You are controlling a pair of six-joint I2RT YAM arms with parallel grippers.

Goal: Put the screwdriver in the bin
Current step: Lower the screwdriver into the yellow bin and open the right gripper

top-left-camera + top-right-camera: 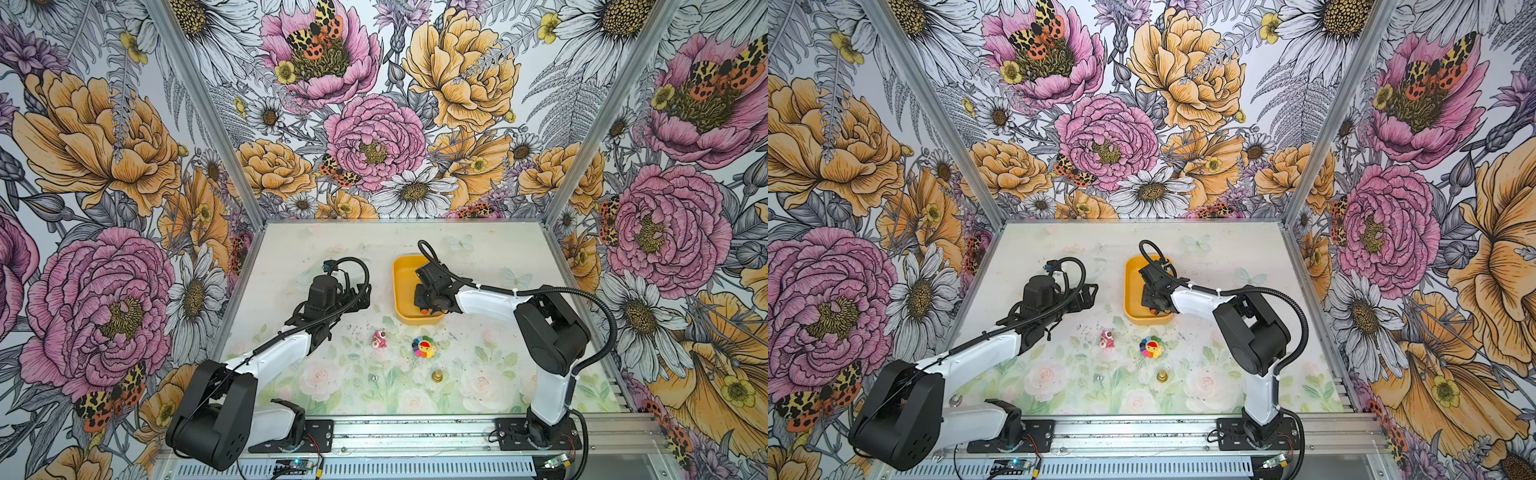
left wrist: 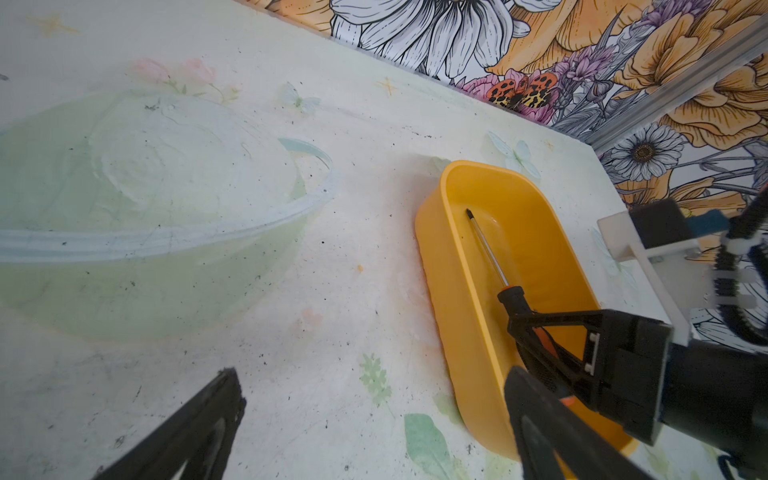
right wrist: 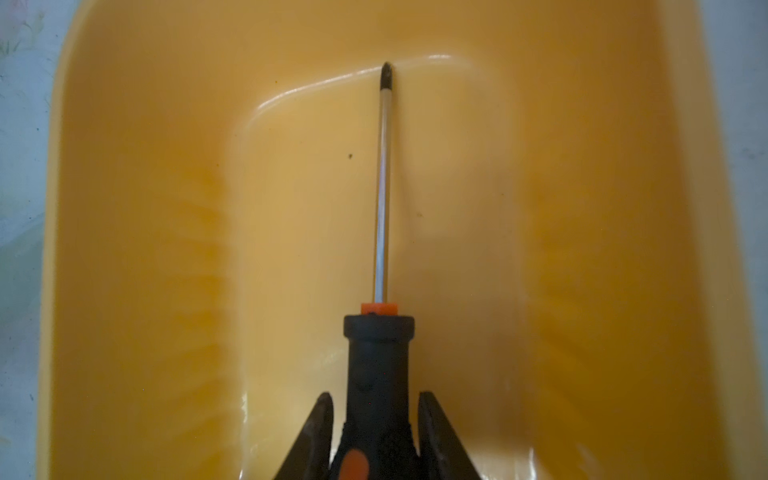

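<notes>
In both top views the left arm reaches in from the lower left of the frame. Its left pincer [image 1: 360,296] [image 1: 1089,292] hangs left of centre over the pale floral worktop [image 1: 498,257]. The left wrist view shows its fingers [image 2: 199,419] standing wide apart with nothing between them.

Right of it, toward the lower middle of the frame, small things lie loose and apart from one another. There is a pink toy [image 1: 379,338] [image 1: 1107,338] and, nearer the bottom edge, a tiny die [image 1: 374,378] [image 1: 1099,378]. Next come a many-coloured flower toy [image 1: 423,347] [image 1: 1151,346] and a small brass-coloured piece [image 1: 436,376] [image 1: 1162,376].

Just above the flower toy, at the middle of the frame, sits the yellow-orange bin [image 1: 400,286] [image 1: 1131,291]. The right arm comes in from the lower right and bends over the bin, so its wrist covers the bin's right half.

The right pincer [image 3: 378,415] is clamped on the black-and-orange handle of the screwdriver [image 3: 382,187] [image 2: 487,249], one finger [image 3: 322,419] pressed to each side. The whole tool lies inside the bin's walls [image 2: 453,299] [image 3: 124,249]. Its thin shaft runs lengthwise low over the bin's floor, and its dark tip points at the far end. Whether the tip touches the floor cannot be told.
</notes>
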